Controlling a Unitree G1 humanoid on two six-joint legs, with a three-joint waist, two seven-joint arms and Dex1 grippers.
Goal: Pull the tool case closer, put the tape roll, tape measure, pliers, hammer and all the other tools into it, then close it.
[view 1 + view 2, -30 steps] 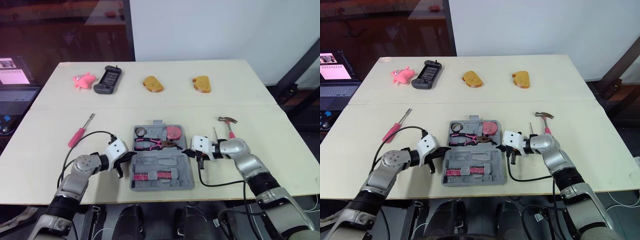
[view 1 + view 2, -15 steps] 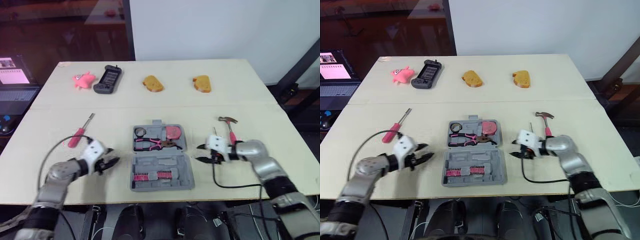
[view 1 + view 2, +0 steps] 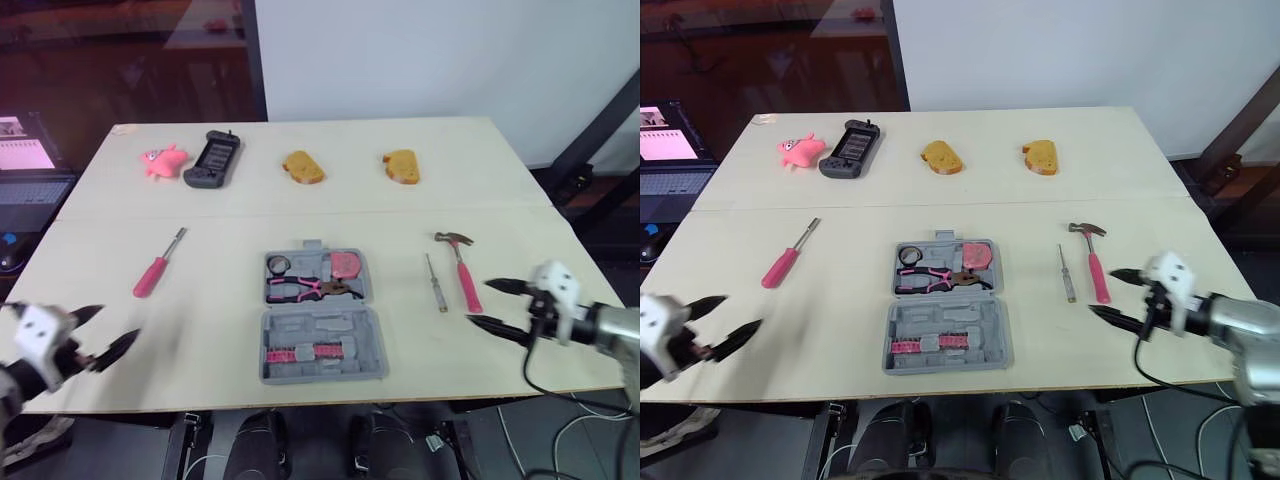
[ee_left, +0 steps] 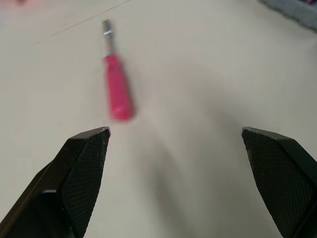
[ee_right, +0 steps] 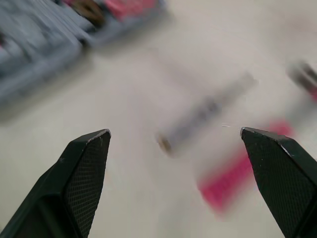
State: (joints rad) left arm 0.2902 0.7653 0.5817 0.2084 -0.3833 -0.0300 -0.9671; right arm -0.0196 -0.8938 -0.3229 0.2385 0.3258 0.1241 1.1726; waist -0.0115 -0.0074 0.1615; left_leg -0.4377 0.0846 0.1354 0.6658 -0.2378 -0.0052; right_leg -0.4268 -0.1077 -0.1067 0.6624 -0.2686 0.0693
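The tool case point(image 3: 322, 318) lies open and flat between the two arms, toward the near edge. The left gripper point(image 3: 112, 326) hangs spread wide and empty near the screwdriver point(image 3: 155, 268). The right gripper point(image 3: 478, 302), likewise spread and empty, is just beside the hammer point(image 3: 462, 270).

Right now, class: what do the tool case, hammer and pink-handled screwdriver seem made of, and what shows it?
Tool case: likely matte grey plastic, moulded recesses.
Hammer: dark metal-looking head, pink handle, probably plastic or rubber.
Pink-handled screwdriver: shiny metal shaft, pink probably plastic handle.

tool case point(image 3: 323, 345): grey | screwdriver point(image 3: 150, 277): pink handle | hammer point(image 3: 463, 275): pink handle | pliers point(image 3: 310, 290): probably pink-black
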